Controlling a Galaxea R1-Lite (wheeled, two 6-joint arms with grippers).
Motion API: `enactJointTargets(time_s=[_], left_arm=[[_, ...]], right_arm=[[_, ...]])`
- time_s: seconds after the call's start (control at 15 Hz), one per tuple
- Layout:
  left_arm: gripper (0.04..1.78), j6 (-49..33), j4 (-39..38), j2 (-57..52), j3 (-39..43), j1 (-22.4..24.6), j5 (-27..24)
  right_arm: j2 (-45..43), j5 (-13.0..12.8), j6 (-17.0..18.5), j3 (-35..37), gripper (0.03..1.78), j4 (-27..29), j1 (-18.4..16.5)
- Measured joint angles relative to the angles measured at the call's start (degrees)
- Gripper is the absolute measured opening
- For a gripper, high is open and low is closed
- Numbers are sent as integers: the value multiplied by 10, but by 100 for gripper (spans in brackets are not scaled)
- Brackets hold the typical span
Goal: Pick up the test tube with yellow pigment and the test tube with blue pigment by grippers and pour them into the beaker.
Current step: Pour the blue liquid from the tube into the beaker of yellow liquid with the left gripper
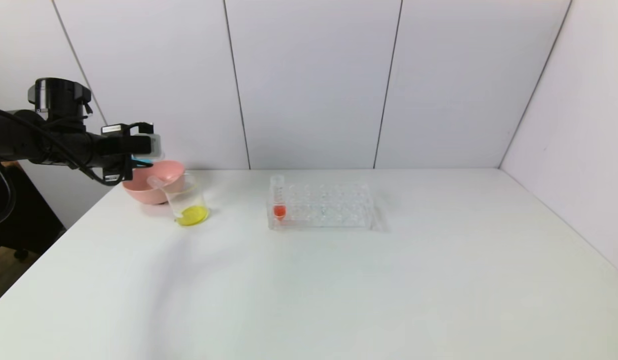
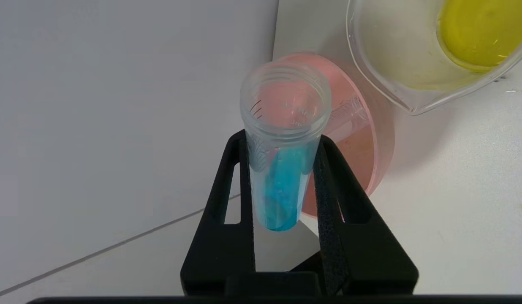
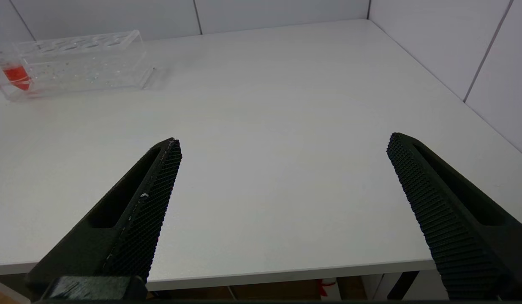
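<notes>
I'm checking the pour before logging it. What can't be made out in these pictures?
- Head view: the blue tube in the left gripper is partly hidden behind the gripper body.
- Left wrist view: the beaker is cut off by the frame edge; whether the blue tube is above it is unclear.
- Right wrist view: the right gripper hangs open; the rack's red tube is cropped.

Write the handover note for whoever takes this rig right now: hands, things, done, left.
Left hand: shut on the test tube with blue pigment, held beside the beaker and in front of the pink bowl; blue still in the tube.
Right hand: open, empty, low over the table's near edge.
Done: beaker holds yellow liquid; an emptied tube lies in the bowl.
Left: pour the blue into the beaker.
The rack keeps only the red-tipped tube.
</notes>
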Motion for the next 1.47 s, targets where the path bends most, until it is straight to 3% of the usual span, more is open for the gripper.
enactJointTargets(time_s=[0.4,0.93,1.47], left_arm=[[44,80,17,1,4,-4,29],[44,82,17,3,5,-11,30],[44,36,151,-4,-37,-11,22]], right_arm=[[0,0,0,0,177,0,0],[0,0,0,0,177,0,0],[0,0,0,0,177,0,0]])
